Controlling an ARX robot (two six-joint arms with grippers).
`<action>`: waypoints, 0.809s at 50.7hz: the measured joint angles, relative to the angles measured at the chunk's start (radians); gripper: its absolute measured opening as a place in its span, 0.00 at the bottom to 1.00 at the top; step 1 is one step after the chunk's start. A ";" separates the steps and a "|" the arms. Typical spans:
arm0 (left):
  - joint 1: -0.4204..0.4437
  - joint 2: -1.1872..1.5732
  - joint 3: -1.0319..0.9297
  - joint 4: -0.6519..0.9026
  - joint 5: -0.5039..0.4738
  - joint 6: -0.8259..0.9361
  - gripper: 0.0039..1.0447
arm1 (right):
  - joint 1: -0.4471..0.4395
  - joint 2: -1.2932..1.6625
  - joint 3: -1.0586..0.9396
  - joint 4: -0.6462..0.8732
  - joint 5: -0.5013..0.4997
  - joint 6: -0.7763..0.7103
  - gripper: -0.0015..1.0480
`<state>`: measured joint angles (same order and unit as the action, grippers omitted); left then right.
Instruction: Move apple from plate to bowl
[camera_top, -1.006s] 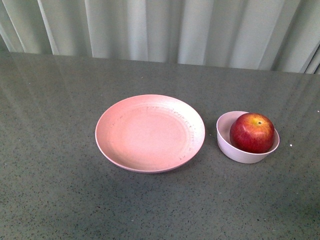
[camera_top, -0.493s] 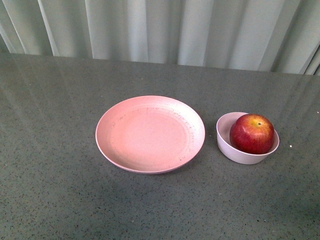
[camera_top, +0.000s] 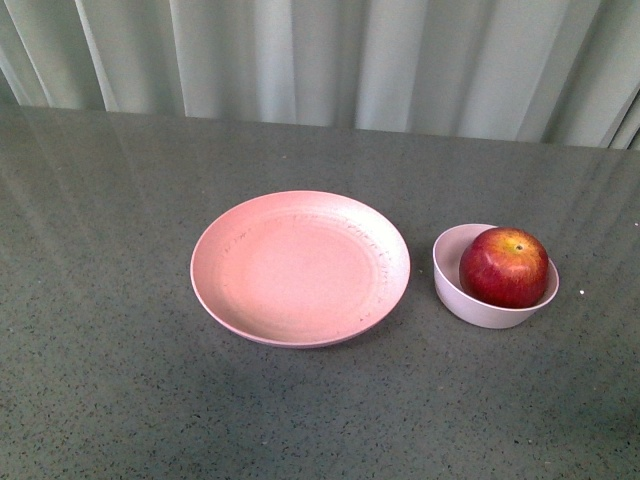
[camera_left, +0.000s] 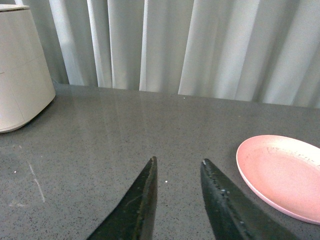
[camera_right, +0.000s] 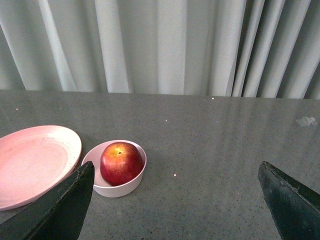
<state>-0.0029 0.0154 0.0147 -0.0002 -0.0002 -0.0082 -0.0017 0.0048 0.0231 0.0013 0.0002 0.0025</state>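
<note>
Across the whole front view runs a dark grey-green speckled bench (camera_top: 120, 380), glossy enough to carry pale streaks of reflection, and behind its far edge, along the top of the frame, hangs a pleated pale grey-white curtain (camera_top: 330, 60). Three task objects stand on the bench, one of each: one plate (camera_top: 300, 267), one bowl (camera_top: 452, 282), one apple (camera_top: 504, 266). At frame centre lies the plate, wide, shallow, pink and faintly speckled, with nothing on it. Just right of it, close but with a strip of bench between them, stands the small pale lilac bowl. Inside the bowl sits the dark red apple, its yellow-orange stem patch facing up, its top rising above the rim. Neither arm appears in the front view.

Left wrist view: the left gripper (camera_left: 179, 167) shows two dark tapered fingers at lower centre, jaws parted by a narrow gap, nothing between them and only bare bench beyond. One cream rounded container (camera_left: 20, 70) stands at upper left; the plate's edge shows at lower right.

Right wrist view: the right gripper (camera_right: 175, 177) shows its fingers at the lower left and lower right corners, jaws spread very wide and released, holding nothing. Between and beyond them, left of centre, sit the bowl and apple, apart from both fingers; the plate is at the left edge
</note>
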 joint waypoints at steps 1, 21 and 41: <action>0.000 0.000 0.000 0.000 0.000 0.000 0.34 | 0.000 0.000 0.000 0.000 0.000 0.000 0.91; 0.000 0.000 0.000 0.000 0.000 0.002 0.93 | 0.000 0.000 0.000 0.000 0.000 0.000 0.91; 0.000 0.000 0.000 0.000 0.000 0.002 0.92 | 0.000 0.000 0.000 0.000 0.000 0.000 0.91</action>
<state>-0.0029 0.0154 0.0147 -0.0002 -0.0002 -0.0063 -0.0017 0.0048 0.0231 0.0013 -0.0002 0.0025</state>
